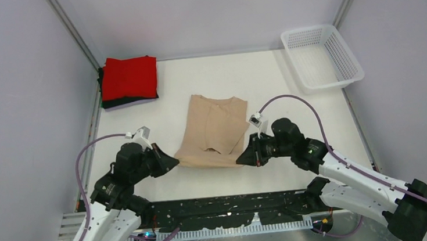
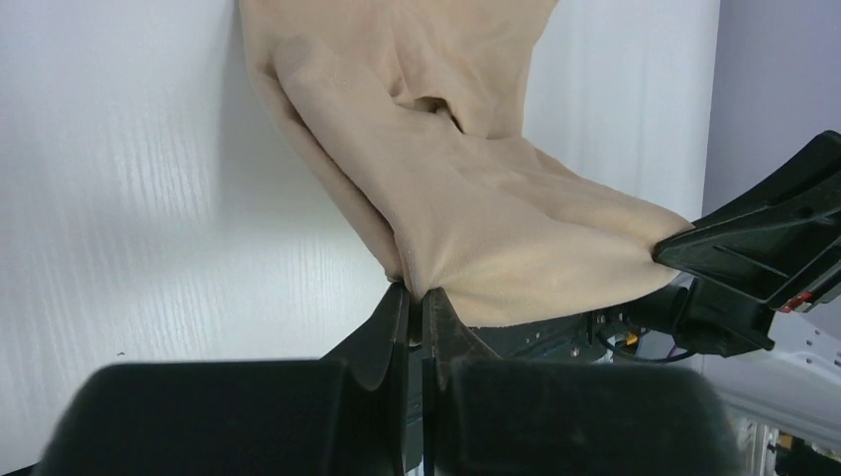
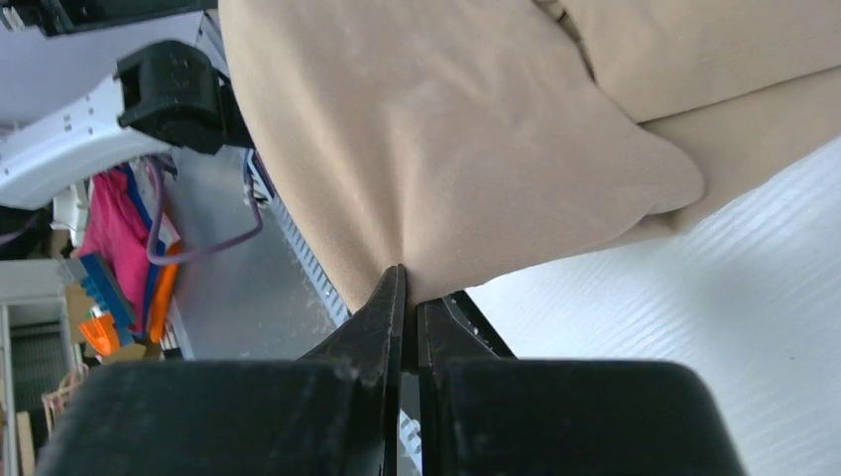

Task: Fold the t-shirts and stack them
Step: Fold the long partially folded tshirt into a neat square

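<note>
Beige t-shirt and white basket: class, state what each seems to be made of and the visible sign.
Beige t-shirt: soft matte knit cloth, perhaps cotton; it puckers and drapes where the left gripper and right gripper pinch it. White basket: stiff plastic, apparently; its moulded mesh walls stand upright.

Top camera looks down; wrist cameras closely share the beige t-shirt (image 2: 476,228)

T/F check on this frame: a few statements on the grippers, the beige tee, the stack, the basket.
1. The left gripper and right gripper each pinch a near corner of the beige t-shirt. True.
2. The red t-shirt lies in the basket. False: it tops the folded stack at far left.
3. The beige t-shirt touches that stack. False: bare table lies between.
4. The basket sits at far right. True.
</note>
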